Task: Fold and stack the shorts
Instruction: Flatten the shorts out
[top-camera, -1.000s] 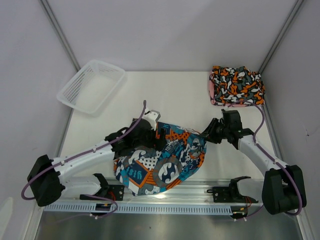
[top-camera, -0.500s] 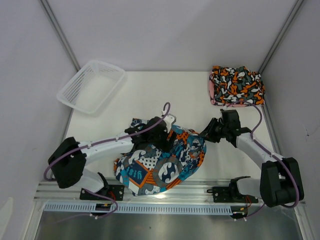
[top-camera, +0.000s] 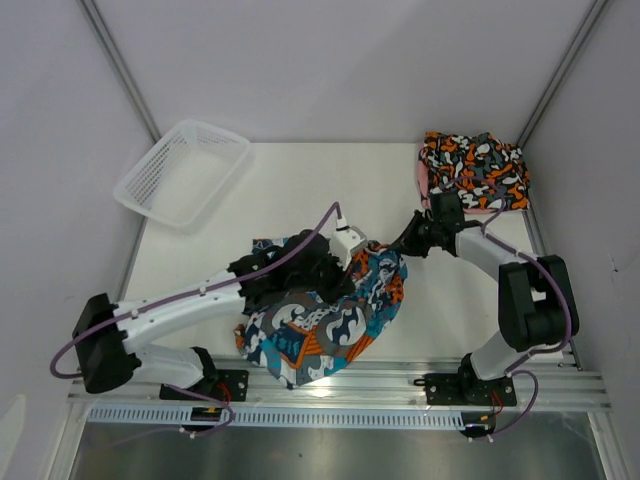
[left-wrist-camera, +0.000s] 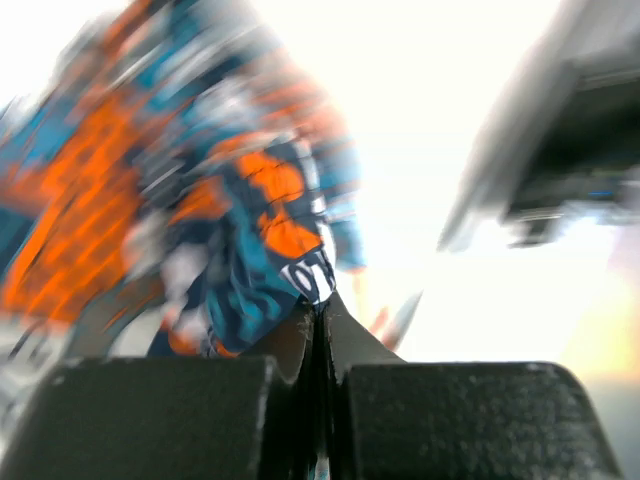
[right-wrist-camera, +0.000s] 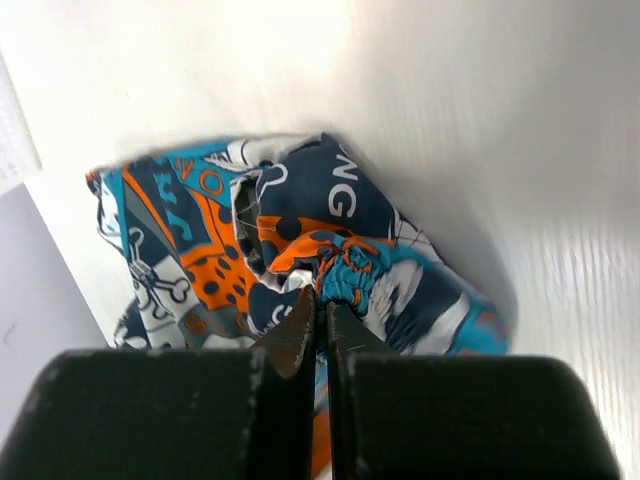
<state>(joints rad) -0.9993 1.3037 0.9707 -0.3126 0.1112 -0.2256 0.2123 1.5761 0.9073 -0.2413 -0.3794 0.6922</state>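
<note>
My left claw (left-wrist-camera: 320, 312) and right claw (right-wrist-camera: 320, 306) clamp the teal shorts (top-camera: 322, 325) mid-fold; next, likely, drawing that edge across flat.

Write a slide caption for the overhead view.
Left pincer and right pincer both pinch the teal-navy shorts mid-table; black patterned shorts lie folded far right, white basket far left.

The teal-navy shorts (top-camera: 320, 325) lie bunched at near centre, left gripper (top-camera: 345, 270) and right gripper (top-camera: 400, 247) at their far edge. Folded black-orange shorts (top-camera: 475, 172) sit far right, a white mesh basket (top-camera: 183, 172) far left.
</note>
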